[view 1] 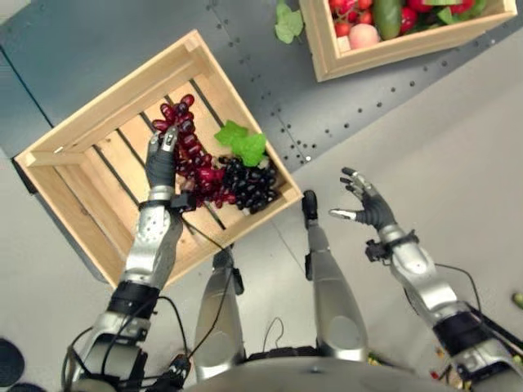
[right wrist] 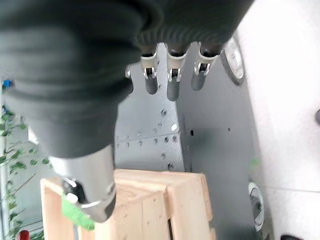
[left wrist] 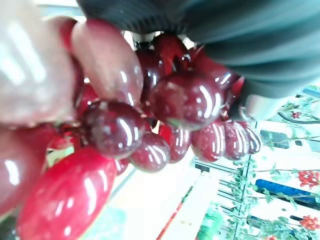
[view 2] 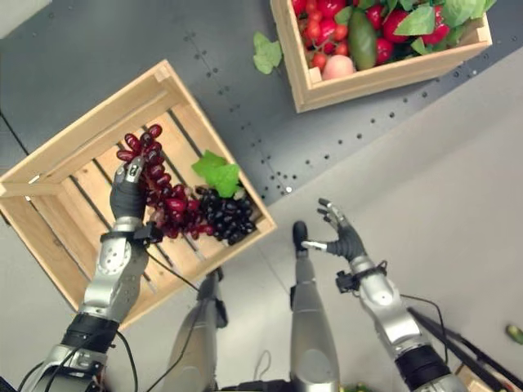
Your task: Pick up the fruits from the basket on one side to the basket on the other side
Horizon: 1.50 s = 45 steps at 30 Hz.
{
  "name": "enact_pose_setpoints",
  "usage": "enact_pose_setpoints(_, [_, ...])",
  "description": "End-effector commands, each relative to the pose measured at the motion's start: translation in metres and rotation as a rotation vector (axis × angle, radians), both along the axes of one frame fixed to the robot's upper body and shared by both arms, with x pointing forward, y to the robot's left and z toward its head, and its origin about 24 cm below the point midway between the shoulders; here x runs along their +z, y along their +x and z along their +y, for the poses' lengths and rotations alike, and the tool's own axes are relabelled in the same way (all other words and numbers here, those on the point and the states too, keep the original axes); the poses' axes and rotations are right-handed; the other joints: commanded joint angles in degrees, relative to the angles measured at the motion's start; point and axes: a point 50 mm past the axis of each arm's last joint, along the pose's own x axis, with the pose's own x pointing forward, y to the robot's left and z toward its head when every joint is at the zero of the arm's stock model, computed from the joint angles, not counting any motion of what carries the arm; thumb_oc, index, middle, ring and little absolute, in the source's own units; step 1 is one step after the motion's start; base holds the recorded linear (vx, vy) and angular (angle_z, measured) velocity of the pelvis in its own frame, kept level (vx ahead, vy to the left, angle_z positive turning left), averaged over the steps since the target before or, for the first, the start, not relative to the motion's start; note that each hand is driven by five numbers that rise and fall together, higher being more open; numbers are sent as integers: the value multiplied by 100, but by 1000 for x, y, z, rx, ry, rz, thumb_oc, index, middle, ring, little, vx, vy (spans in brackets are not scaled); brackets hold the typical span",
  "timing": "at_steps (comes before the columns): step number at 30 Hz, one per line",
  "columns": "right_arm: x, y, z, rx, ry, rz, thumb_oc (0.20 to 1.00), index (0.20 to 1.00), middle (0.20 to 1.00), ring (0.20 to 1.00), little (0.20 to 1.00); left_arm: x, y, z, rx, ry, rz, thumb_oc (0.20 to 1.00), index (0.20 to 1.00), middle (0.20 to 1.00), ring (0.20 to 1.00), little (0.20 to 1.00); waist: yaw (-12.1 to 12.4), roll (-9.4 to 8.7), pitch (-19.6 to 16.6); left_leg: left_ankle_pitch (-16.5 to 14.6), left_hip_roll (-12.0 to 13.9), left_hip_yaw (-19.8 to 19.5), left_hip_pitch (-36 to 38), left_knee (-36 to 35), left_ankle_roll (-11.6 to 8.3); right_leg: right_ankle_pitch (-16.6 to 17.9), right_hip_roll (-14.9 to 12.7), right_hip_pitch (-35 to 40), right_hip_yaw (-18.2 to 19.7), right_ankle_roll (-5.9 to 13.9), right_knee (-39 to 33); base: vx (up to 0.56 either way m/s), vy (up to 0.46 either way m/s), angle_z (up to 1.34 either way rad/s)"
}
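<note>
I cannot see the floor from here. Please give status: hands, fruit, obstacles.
Left hand in near crate, on the red grapes; gripping them. Right hand open, holding nothing. Dark grapes beside them. Full crate ahead. No obstacle seen.

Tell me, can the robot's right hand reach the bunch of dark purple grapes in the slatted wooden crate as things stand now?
Probably yes. The right hand hangs open beside the slatted wooden crate, and nothing lies between it and the dark purple grapes; only the crate's low wall must be cleared.
</note>
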Motion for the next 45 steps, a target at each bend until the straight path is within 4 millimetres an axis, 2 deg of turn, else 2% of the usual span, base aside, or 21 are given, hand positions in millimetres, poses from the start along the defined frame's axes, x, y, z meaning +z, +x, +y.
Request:
enact_pose_setpoints(1, [3, -2, -1, 50, -68, -20, 1000, 1000, 1000, 1000, 1000, 18, -4, -1, -31, -35, -127, 200, 200, 200, 200, 200, -1, 188, -498, -98, -158, -376, -185, 110, 189, -929, 463, 83, -146, -189, 442, 38, -26, 7])
enact_pose_setpoints(6, [19, 0, 7, 180, -103, -53, 1000, 1000, 1000, 1000, 1000, 10, -10, -9, -121, -13, -100, 200, 200, 200, 200, 200, 57, 197, -659, -110, -131, -424, -26, 108, 167, -998, 525, 297, -213, -217, 411, 32, -36, 4])
enact_pose_setpoints(8, [40, 7, 19, 273, -138, -121, 1000, 1000, 1000, 1000, 1000, 8, -13, -17, -182, 1, -97, 200, 200, 200, 200, 200, 103, 200, -774, -127, -106, -451, 63, 122, 162, -1036, 555, 427, -227, -236, 398, 31, -37, 6])
enact_pose_setpoints(11, [48, 10, 26, 309, -136, -150, 1000, 1000, 1000, 1000, 1000, 10, -13, -21, -210, 27, -103, 200, 200, 200, 200, 200, 118, 213, -837, -148, -90, -466, 123, 138, 163, -1071, 573, 509, -233, -247, 397, 25, -25, 5])
enact_pose_setpoints(14, [61, 17, 44, 392, -158, -191, 1000, 1000, 1000, 1000, 1000, 11, -11, -27, -237, 73, -100, 200, 200, 200, 200, 200, 177, 233, -979, -177, -57, -480, 228, 155, 137, -1124, 591, 637, -246, -270, 401, 50, -34, 5])
enact_pose_setpoints(15, [62, 21, 57, 443, -173, -190, 1000, 1000, 1000, 1000, 1000, 11, -9, -32, -257, 84, -96, 200, 200, 200, 200, 200, 211, 241, -1052, -196, -49, -484, 300, 169, 129, -1159, 613, 721, -285, -295, 402, 55, -50, 3])
enact_pose_setpoints(18, [58, 23, 69, 476, -186, -177, 1000, 1000, 1000, 1000, 1000, 9, -9, -39, -293, 80, -87, 200, 200, 200, 200, 200, 241, 264, -1128, -217, -42, -502, 363, 185, 130, -1210, 641, 821, -309, -318, 401, 38, -39, 6])
enact_pose_setpoints(19, [54, 28, 82, 490, -182, -170, 1000, 1000, 1000, 1000, 1000, 8, -8, -49, -332, 76, -85, 200, 200, 200, 200, 200, 272, 290, -1194, -234, -47, -521, 415, 210, 132, -1238, 645, 888, -330, -330, 406, 33, -24, 8])
enact_pose_setpoints(20, [54, 29, 83, 491, -182, -172, 1000, 1000, 1000, 1000, 1000, 8, -8, -48, -331, 77, -85, 200, 200, 200, 200, 200, 265, 286, -1187, -236, -46, -523, 419, 210, 131, -1240, 646, 894, -333, -330, 406, 31, -21, 11])
enact_pose_setpoints(23, [46, 31, 104, 529, -188, -159, 1000, 1000, 1000, 1000, 1000, 6, -7, -64, -395, 73, -77, 200, 200, 200, 200, 200, 303, 322, -1326, -270, -37, -537, 506, 230, 137, -1302, 661, 1005, -372, -350, 425, 33, -18, 9])
enact_pose_setpoints(26, [48, 33, 112, 537, -187, -178, 1000, 1000, 1000, 1000, 1000, 5, -6, -71, -423, 61, -73, 200, 200, 200, 200, 200, 305, 336, -1387, -282, -39, -537, 548, 230, 139, -1317, 668, 1049, -378, -356, 423, 33, -19, 4])
enact_pose_setpoints(28, [50, 34, 128, 565, -200, -205, 1000, 1000, 1000, 1000, 1000, 5, -5, -81, -463, 48, -69, 200, 200, 200, 200, 200, 336, 358, -1483, -297, -29, -548, 592, 243, 130, -1356, 679, 1113, -410, -365, 428, 41, -26, 2])
enact_pose_setpoints(31, [52, 34, 132, 576, -204, -215, 1000, 1000, 1000, 1000, 1000, 6, -5, -84, -473, 44, -73, 200, 200, 200, 200, 200, 343, 364, -1507, -305, -24, -552, 612, 244, 129, -1370, 683, 1132, -424, -369, 432, 21, -11, 1])
enact_pose_setpoints(37, [67, 35, 160, 631, -152, -263, 1000, 1000, 1000, 1000, 1000, 13, 1, -109, -536, 0, -82, 200, 200, 200, 200, 200, 381, 382, -1708, -336, -18, -590, 724, 234, 120, -1454, 715, 1259, -479, -402, 446, 49, -14, 7])
enact_pose_setpoints(45, [79, 36, 182, 653, -87, -293, 1000, 1000, 1000, 1000, 1000, 24, 1, -131, -598, -51, -107, 200, 200, 200, 200, 200, 421, 378, -1739, -329, -20, -634, 714, 223, 120, -1469, 741, 1251, -514, -408, 458, 3, -3, 0])
